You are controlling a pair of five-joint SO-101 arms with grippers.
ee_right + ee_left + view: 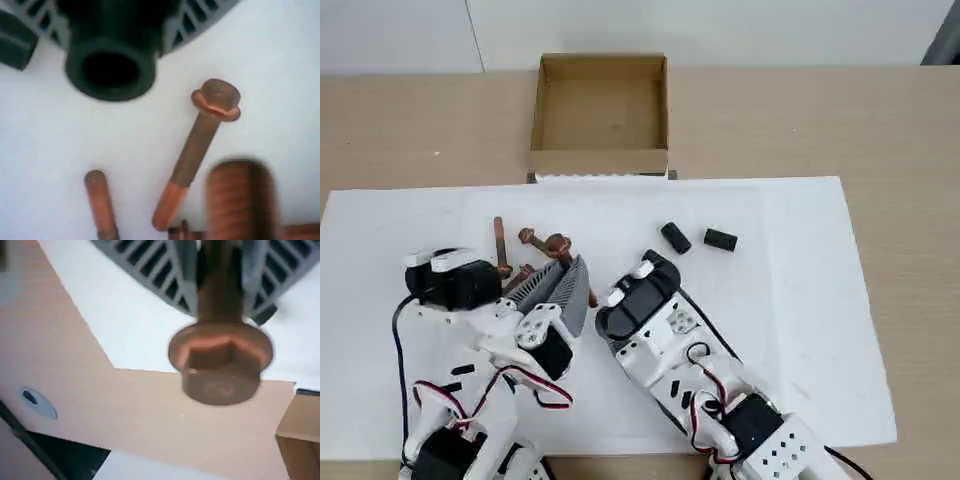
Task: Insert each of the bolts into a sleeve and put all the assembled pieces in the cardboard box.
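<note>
Here, left gripper [220,287] clamps coppery hex-flanged bolt [220,362].

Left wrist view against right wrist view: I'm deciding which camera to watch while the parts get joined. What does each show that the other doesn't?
Only the left wrist view: the hex head of the bolt clamped in the left pincer, seen end-on, plus bare table and a corner of the cardboard box. Only the right wrist view: a black sleeve clamped in the right pincer, bore toward the lens, a loose bolt lying flat, and a second bolt's tip. Both: the white sheet beneath a grey ribbed pincer gripping its part.
</note>
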